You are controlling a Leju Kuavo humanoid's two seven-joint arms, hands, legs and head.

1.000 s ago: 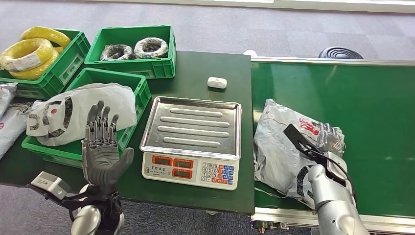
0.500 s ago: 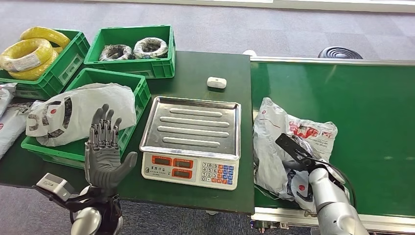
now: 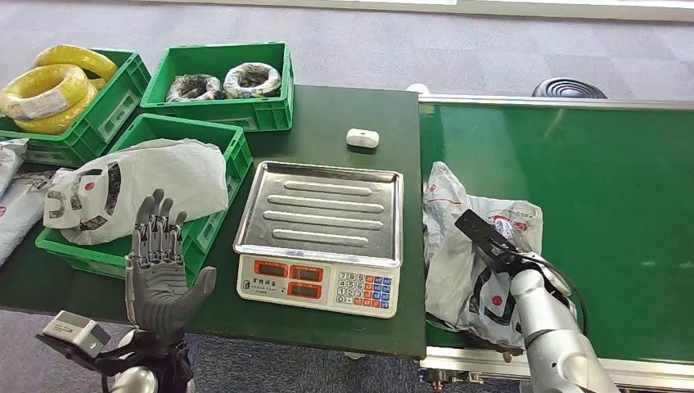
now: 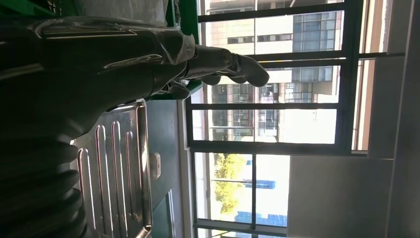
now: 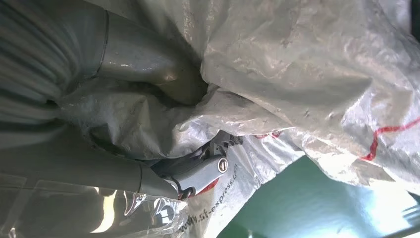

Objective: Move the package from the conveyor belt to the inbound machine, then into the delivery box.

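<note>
Head view: the package (image 3: 466, 254), a crumpled grey plastic mailer, sits bunched at the near-left edge of the conveyor belt (image 3: 606, 180), beside the scale (image 3: 323, 237) on the tabletop (image 3: 344, 106). The right hand (image 3: 524, 270) is buried in its folds. The left hand (image 3: 164, 262) stands raised, fingers spread, holding nothing.

Left wrist view: its fingers extend free to the left of the scale.

Right wrist view: fingers (image 5: 198, 173) clamp gathered film. The bag looks light, limp and slippery; a bunched handful should hold best.
</note>
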